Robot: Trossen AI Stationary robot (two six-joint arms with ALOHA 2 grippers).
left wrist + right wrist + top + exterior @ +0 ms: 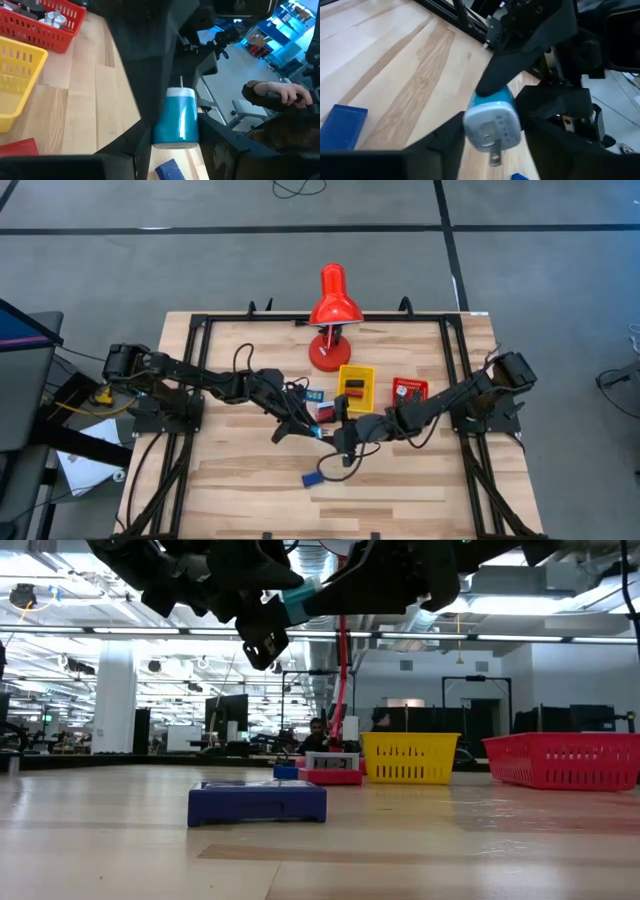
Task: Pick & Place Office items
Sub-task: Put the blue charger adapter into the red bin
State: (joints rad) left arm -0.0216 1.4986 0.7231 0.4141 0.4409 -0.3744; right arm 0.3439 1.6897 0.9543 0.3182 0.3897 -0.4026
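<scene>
Midair, both pincers (326, 430) pinch one teal plug (490, 122); blue block (313, 478) lies on the desk (420, 480) below, trays (355, 388) nearby.

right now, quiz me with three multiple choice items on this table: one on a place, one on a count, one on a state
1. Where is the flat blue block? A in a tray; B on the bare wooden table; C under the lamp.
2. How many plastic trays are there? A one; B two; C four.
3. The teal plastic piece with a white end is: A lying on the table; B in a tray; C held in the air.

1 B: it lies on bare wood, apart from the trays.
2 B: one yellow plastic tray, one red plastic tray.
3 C: it hangs clear of the table where the left hand and right hand meet.
</scene>
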